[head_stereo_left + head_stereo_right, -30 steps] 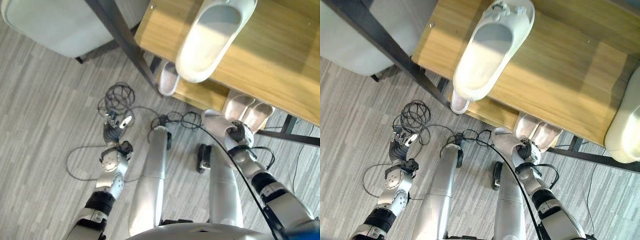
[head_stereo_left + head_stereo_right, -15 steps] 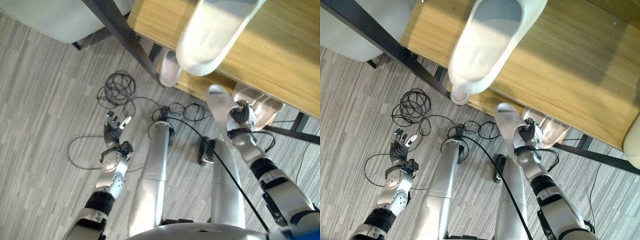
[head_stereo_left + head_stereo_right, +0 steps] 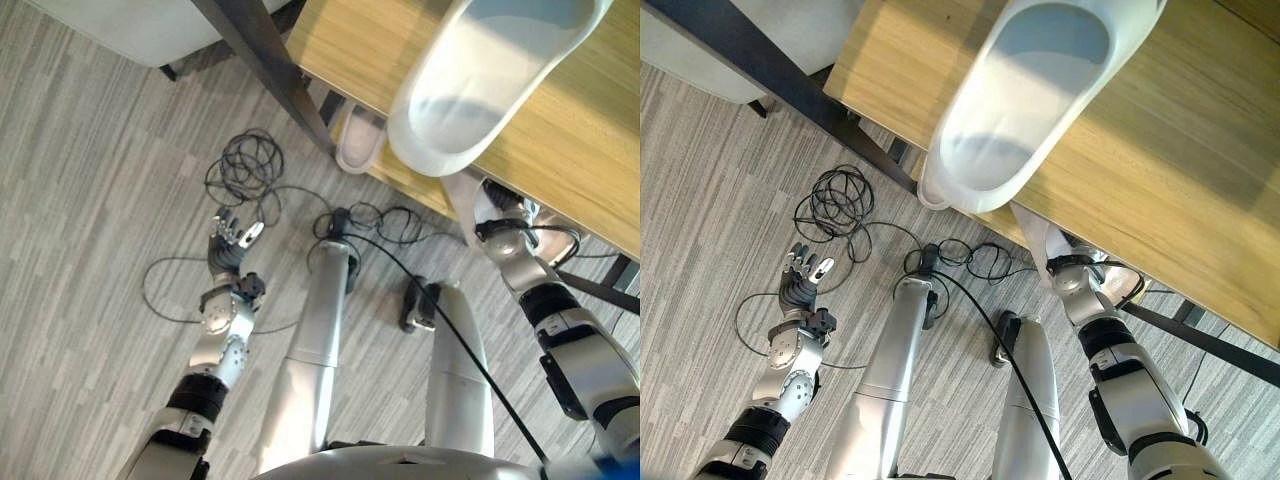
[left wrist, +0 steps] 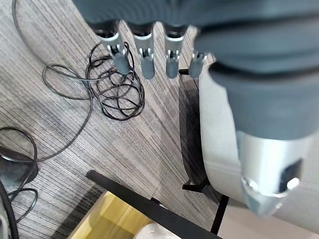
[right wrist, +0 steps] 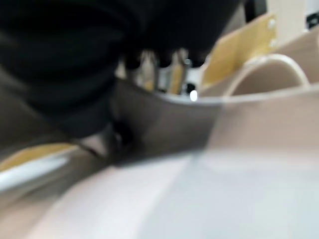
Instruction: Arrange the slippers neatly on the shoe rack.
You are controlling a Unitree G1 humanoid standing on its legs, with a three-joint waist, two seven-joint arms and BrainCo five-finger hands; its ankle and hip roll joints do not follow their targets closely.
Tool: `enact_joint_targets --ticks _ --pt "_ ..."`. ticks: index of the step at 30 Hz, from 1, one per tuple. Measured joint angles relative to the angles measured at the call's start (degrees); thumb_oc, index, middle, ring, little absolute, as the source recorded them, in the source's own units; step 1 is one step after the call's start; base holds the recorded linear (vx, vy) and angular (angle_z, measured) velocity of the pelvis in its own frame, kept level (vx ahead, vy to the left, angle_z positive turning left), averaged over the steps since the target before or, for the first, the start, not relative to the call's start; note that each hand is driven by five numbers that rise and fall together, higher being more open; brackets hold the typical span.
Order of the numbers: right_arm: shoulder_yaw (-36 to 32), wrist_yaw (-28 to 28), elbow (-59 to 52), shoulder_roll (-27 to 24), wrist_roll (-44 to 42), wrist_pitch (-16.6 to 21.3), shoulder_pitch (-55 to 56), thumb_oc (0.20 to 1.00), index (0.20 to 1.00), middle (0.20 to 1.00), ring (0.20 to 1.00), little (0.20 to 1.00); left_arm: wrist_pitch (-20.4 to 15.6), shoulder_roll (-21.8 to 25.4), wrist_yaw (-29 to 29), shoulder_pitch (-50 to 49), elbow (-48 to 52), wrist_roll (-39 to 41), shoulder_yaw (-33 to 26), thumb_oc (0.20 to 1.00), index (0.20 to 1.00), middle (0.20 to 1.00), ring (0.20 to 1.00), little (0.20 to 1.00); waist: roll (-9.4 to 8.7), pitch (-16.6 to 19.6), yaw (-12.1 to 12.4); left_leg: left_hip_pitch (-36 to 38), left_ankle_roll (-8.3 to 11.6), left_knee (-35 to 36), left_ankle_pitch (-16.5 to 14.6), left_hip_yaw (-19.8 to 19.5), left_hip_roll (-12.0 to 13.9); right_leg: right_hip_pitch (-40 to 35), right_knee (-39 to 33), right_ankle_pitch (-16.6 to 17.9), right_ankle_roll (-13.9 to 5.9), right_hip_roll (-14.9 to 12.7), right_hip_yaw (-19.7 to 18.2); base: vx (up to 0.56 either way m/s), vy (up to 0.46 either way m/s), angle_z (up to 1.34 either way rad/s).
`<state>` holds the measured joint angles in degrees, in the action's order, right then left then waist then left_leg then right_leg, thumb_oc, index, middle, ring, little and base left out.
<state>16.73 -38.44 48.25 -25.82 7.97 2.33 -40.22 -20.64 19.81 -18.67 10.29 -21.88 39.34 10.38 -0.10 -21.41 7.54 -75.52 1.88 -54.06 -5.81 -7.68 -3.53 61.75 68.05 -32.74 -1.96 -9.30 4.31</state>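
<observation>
We see a wooden rack [image 3: 1160, 170] with a white slipper [image 3: 1035, 95] on its top shelf, pink slippers [image 3: 358, 145] on the lower one

pretty even indoor light in the head views, bright but soft, no harsh glare. the white slipper [image 3: 1032, 95] on the wooden shelf [image 3: 1200, 170] is lit pale on its heel rim and has a bluish shade inside, and it drops a soft dark shadow across the wood to the right. the grey floor [image 3: 90, 220] reads crisp. left wrist view is sharp on the floor, fingers [image 4: 147, 60] close up a bit soft. right wrist view is heavy blur, dark near the hand [image 5: 75, 59], washed-out pale below
</observation>
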Motion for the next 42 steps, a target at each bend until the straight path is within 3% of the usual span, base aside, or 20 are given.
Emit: enact_joint_targets --ticks 3,14,15,16,20,30,42 --pt "1.0 0.6 0.6 0.0 0.1 -0.7 -0.2 0.2 0.2 0.2 0.2 0.2 0.0 1.1 0.1 -0.4 0.8 0.0 0.4 1.0 1.0 1.0 1.0 1.0 -0.6 2.0 0.0 -2.3 -0.3 -0.3 -0.3 0.0 -0.5 2.0 0.1 -0.2 0.01 -0.3 0.1 0.03 0.005 0.01" --pt "0.5 0.6 7.2 0.1 -4.4 -0.9 -4.0 0.2 0.2 0.2 0.2 0.2 -0.1 4.0 1.0 0.2 3.0 -0.1 0.9 1.0 1.0 1.0 1.0 1.0 -0.65 2.1 1.5 -3.9 -0.71 -0.1 -0.2 0.2 -1.5 3.3 -0.2 -0.4 -0.33 -1.5 0.2 0.01 0.019 0.03" --pt "0.5 0.6 7.3 0.1 -4.4 -0.9 -4.2 0.564 0.564 0.564 0.564 0.564 -0.1 4.0 1.0 0.2 3.0 -0.1 0.9 1.0 1.0 1.0 1.0 1.0 -0.65 2.1 1.4 -3.9 -0.7 -0.1 -0.2 0.2 -1.5 3.3 -0.2 -0.4 -0.33 -1.5 0.1 0.01 0.043 0.01" --pt "0.5 0.5 8.3 0.0 -4.5 -0.8 -5.5 1.0 1.0 1.0 1.0 1.0 -0.1 4.5 1.1 0.1 3.4 -0.1 1.2 1.0 1.0 1.0 1.0 1.0 -0.65 2.1 1.6 -4.0 -0.78 0.1 -0.2 0.4 -1.6 3.5 -0.2 -0.4 -0.35 -1.7 0.0 0.0 0.0 0.0" --pt "-0.6 0.2 10.8 -0.2 -8.5 -0.7 -10.5 1.0 1.0 1.0 1.0 1.0 -0.5 6.0 1.4 0.6 4.9 -0.5 2.1 1.0 1.0 1.0 1.0 1.0 -0.65 2.3 1.8 -5.1 -0.93 0.2 0.0 0.6 -1.7 4.7 -0.2 -0.2 -0.74 -1.8 -0.2 0.0 0.0 0.0" --pt "-2.9 -0.7 7.8 0.1 -14.0 1.8 -11.1 1.0 1.0 1.0 1.0 1.0 -0.5 6.0 2.4 1.2 4.9 -0.6 3.0 1.0 1.0 1.0 1.0 1.0 -0.62 2.3 2.5 -5.4 -1.0 1.2 0.0 0.8 -1.7 4.9 -1.3 -0.2 -0.93 -2.0 -0.2 0.0 0.0 0.0" --pt "-4.7 -0.6 4.5 4.6 -15.5 2.4 -2.3 1.0 1.0 1.0 1.0 1.0 -0.4 5.9 2.4 1.4 4.9 -2.2 2.9 1.0 1.0 1.0 1.0 1.0 -0.6 2.3 2.0 -2.5 -0.95 4.1 0.5 1.0 -1.4 2.5 -4.2 0.4 -1.25 -1.7 -0.2 -0.01 -0.005 0.0"
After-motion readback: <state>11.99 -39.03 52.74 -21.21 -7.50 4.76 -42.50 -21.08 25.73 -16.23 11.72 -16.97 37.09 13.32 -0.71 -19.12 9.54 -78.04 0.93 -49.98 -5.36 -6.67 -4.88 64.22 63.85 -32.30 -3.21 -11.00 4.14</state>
